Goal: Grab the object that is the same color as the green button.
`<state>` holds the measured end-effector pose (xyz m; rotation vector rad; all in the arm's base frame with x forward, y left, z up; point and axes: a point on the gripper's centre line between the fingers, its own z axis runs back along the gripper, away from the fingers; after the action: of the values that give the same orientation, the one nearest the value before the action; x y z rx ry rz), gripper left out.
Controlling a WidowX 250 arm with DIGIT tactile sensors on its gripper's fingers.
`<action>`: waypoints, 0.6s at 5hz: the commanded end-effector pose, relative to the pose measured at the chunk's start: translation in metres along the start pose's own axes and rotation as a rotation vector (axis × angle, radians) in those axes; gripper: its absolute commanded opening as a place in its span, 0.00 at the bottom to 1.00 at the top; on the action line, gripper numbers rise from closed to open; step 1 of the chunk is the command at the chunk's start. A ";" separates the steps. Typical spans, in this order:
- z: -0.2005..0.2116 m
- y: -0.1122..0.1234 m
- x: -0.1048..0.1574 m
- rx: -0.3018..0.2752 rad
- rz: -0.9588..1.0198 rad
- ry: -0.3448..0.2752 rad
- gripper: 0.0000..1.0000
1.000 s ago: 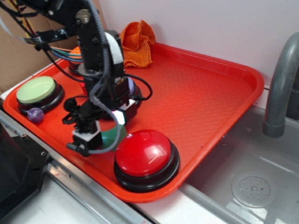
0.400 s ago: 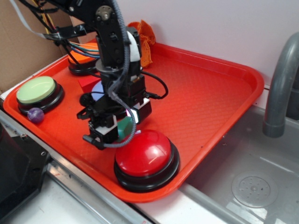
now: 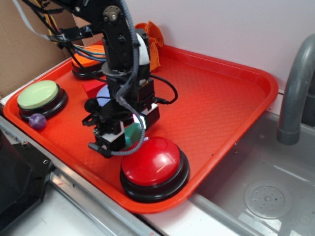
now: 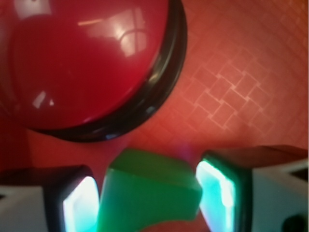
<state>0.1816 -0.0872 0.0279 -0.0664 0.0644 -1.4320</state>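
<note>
The gripper (image 3: 118, 139) is shown lowered onto the red tray (image 3: 221, 103), just beside the red button (image 3: 153, 164). In the wrist view the green block (image 4: 149, 193) is seen between the two fingers (image 4: 79, 203), which bracket it on either side. Whether the block is actually clamped cannot be told. The green button (image 3: 38, 95), the colour reference, is seen well apart at the tray's left corner, near a purple ball (image 3: 37, 121). The approach is judged complete; lifting appears to be left, along with any closing still needed. The block's long axis is judged to run roughly across the jaws, and its notch is visible at the lower edge in the wrist view.
</note>
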 end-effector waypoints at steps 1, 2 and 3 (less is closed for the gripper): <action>0.071 0.005 -0.006 0.035 0.268 -0.019 0.00; 0.095 0.007 -0.010 0.028 0.454 0.012 0.00; 0.122 0.008 -0.014 0.006 0.705 0.053 0.00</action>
<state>0.1944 -0.0663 0.1306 -0.0056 0.1788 -0.7378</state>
